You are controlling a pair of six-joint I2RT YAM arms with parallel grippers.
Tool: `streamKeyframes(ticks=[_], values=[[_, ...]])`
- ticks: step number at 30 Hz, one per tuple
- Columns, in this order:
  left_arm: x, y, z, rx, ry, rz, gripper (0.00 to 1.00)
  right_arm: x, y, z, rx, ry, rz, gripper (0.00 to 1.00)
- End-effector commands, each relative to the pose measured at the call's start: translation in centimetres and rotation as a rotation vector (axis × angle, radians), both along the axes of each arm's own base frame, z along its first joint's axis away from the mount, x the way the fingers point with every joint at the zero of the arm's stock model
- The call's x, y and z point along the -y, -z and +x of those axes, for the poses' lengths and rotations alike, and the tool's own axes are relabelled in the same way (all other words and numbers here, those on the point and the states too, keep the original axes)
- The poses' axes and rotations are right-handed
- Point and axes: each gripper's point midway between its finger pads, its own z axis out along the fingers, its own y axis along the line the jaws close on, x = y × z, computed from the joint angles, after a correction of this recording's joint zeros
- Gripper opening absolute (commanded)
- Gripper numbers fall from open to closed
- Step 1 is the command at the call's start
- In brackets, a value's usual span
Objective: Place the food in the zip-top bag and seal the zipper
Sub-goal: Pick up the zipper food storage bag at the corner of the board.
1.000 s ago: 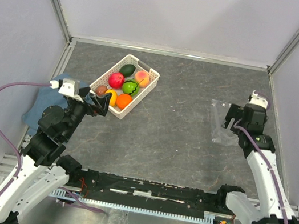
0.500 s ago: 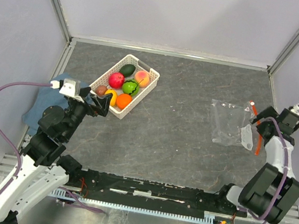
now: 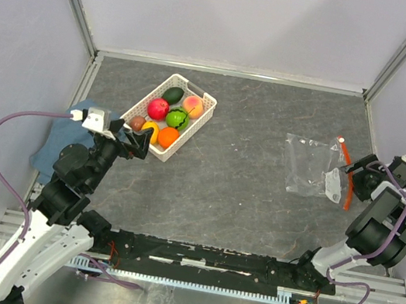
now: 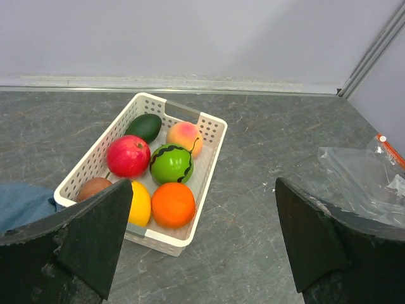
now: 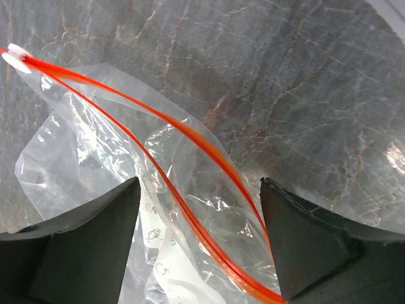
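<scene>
The food lies in a white lattice basket (image 3: 205, 105): red apple (image 4: 128, 156), peach (image 4: 185, 135), green round one (image 4: 171, 163), orange (image 4: 173, 204), lemon (image 4: 140, 204), avocado (image 4: 144, 126) and a brown piece (image 4: 95, 188). My left gripper (image 3: 136, 139) is open and empty, just off the basket's near corner; it also shows in the left wrist view (image 4: 202, 247). The clear zip-top bag (image 3: 309, 164) lies flat at the right. Its red-orange zipper (image 5: 190, 133) is parted, with the slider (image 5: 16, 56) at one end. My right gripper (image 5: 199, 247) is open over the bag's mouth edge and holds nothing.
A blue cloth (image 3: 64, 135) lies at the left beside my left arm. Grey walls with metal corner posts close in the table on three sides. My right arm (image 3: 384, 219) is folded back against the right edge.
My right arm has swung to the right and come down to the bag's zipper. The left arm and the basket have not moved.
</scene>
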Motion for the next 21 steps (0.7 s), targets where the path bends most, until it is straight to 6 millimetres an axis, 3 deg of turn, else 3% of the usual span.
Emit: streamKeyframes(ticks=[1, 3, 10, 15, 21], values=[[0.0, -1.2, 0.1, 0.058, 0.006, 0.032, 1.00, 0.2, -2.4, 2.0, 0.113, -0.053, -0.029, 0.71], [0.0, -1.2, 0.1, 0.059, 0.004, 0.032, 1.00, 0.0, -2.8, 1.9, 0.125, -0.059, -0.028, 0.50], [0.3, -1.3, 0.0, 0.064, 0.025, 0.028, 0.99, -1.9, -3.9, 2.4, 0.158, -0.115, -0.026, 0.03], [0.7, -1.3, -0.1, 0.063, 0.044, 0.027, 1.00, -4.1, -4.6, 2.8, 0.168, -0.183, -0.032, 0.02], [1.5, -1.3, 0.0, 0.043, 0.079, 0.015, 0.99, -6.9, -8.2, 2.6, 0.196, -0.261, -0.114, 0.02]])
